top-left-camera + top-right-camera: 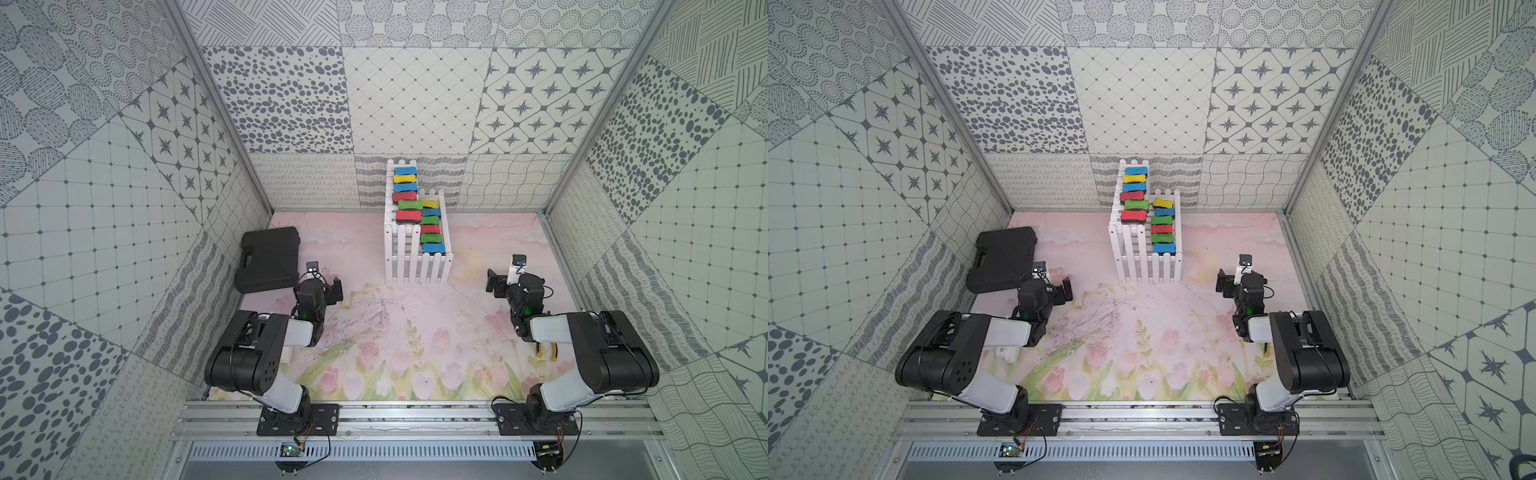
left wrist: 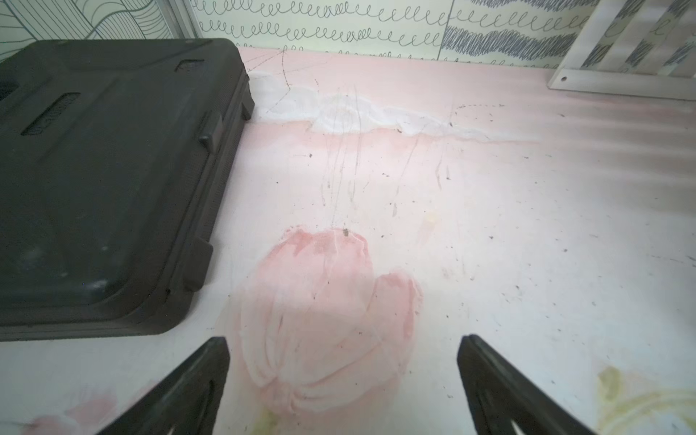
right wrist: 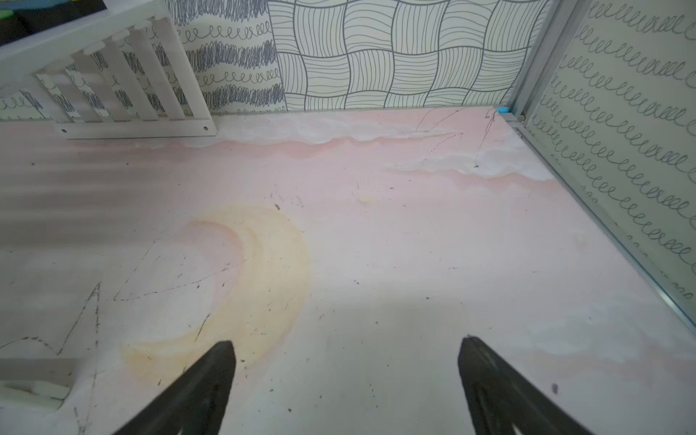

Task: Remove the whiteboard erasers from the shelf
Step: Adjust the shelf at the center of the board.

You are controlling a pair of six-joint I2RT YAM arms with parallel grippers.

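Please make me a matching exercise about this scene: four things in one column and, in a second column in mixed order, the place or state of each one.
Things
1. black case
2. shelf
3. pliers
4. left gripper

Place or state
a. open, holding nothing
b. carries the whiteboard erasers on two tiers
c. partly hidden under the right arm
d. lies closed near the left arm

Pairs: 1-d, 2-b, 3-c, 4-a
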